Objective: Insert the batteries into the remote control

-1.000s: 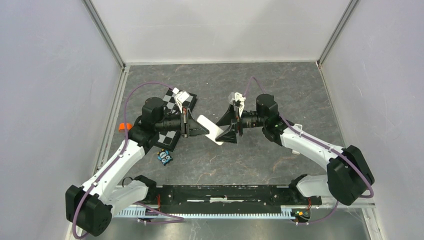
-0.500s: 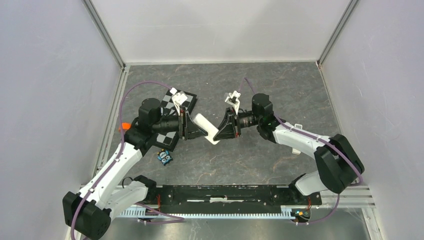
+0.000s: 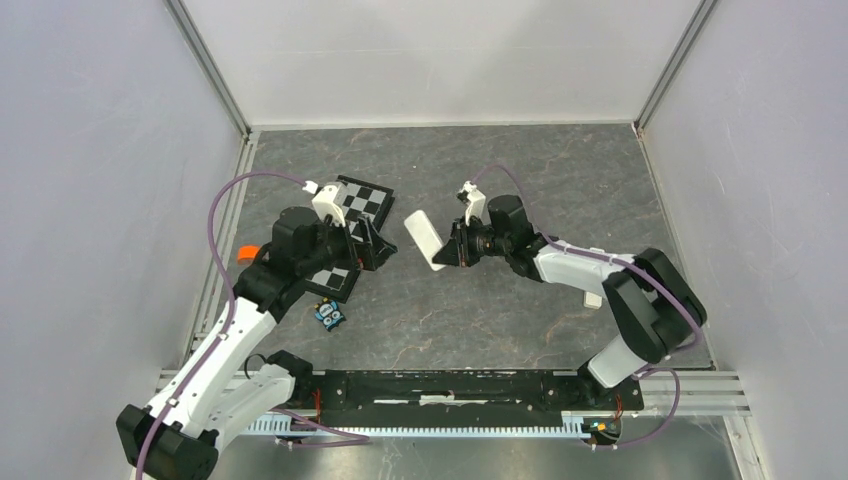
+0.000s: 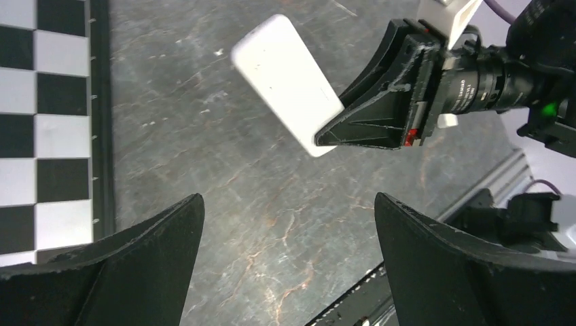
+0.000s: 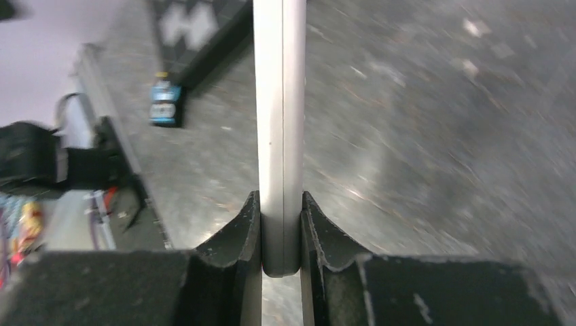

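White moulded plastic: the remote control (image 3: 424, 238) should handle as light, rigid and smooth, liable to pivot in a narrow pinch; a hold nearer mid-body would resist twisting. The right gripper (image 5: 280, 217) is clamped across its thickness at one short end, holding it raised between the two grippers. The left gripper (image 4: 289, 258) stands spread wide and empty by the checkered board (image 3: 365, 200). Batteries appear in no view; the button face cannot be made out

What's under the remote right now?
Only grey tabletop shows around the remote control, which the right gripper holds by one end between its fingers. The patch directly below it and its underside are covered.
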Robot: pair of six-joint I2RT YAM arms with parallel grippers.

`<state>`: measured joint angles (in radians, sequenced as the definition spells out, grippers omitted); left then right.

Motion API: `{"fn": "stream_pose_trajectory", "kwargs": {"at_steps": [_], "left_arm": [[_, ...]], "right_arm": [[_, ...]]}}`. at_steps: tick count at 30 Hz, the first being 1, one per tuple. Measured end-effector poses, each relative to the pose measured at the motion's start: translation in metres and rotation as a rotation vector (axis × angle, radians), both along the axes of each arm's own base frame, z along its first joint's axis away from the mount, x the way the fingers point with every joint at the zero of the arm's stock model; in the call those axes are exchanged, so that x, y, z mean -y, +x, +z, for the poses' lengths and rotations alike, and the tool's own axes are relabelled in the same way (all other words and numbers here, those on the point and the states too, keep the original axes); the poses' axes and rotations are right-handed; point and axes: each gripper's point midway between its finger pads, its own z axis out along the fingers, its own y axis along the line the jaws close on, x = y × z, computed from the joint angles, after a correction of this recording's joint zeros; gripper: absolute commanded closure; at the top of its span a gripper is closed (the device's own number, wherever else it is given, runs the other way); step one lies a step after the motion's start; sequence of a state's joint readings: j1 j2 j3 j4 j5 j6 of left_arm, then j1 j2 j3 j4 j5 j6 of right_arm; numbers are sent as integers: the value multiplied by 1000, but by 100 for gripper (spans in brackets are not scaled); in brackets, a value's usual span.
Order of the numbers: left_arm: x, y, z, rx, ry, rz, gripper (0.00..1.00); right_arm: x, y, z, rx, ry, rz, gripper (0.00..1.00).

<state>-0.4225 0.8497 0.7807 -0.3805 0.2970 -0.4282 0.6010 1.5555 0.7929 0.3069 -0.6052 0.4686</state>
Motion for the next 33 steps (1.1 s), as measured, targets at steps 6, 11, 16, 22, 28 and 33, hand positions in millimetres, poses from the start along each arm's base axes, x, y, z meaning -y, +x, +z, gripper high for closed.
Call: {"fn": "stream_pose_trajectory", "kwargs": {"at_steps": [6, 11, 16, 22, 28, 33], "left_arm": [[-15, 4, -9, -23, 55, 81, 0], [-18, 5, -9, -23, 67, 100, 0], [-20, 3, -12, -38, 76, 102, 0], [-24, 4, -7, -37, 87, 123, 0], [-34, 7, 1, -33, 118, 178, 0], [-50, 9, 9, -28, 155, 260, 0]], "right_arm": [[31, 15, -65, -111, -215, -183, 100], [42, 23, -76, -109, -273, -255, 79], [52, 25, -97, -152, -342, -299, 64], [65, 34, -99, -130, -398, -368, 27], [90, 41, -85, -69, -474, -455, 7], [117, 43, -56, 25, -503, -552, 2]]}}
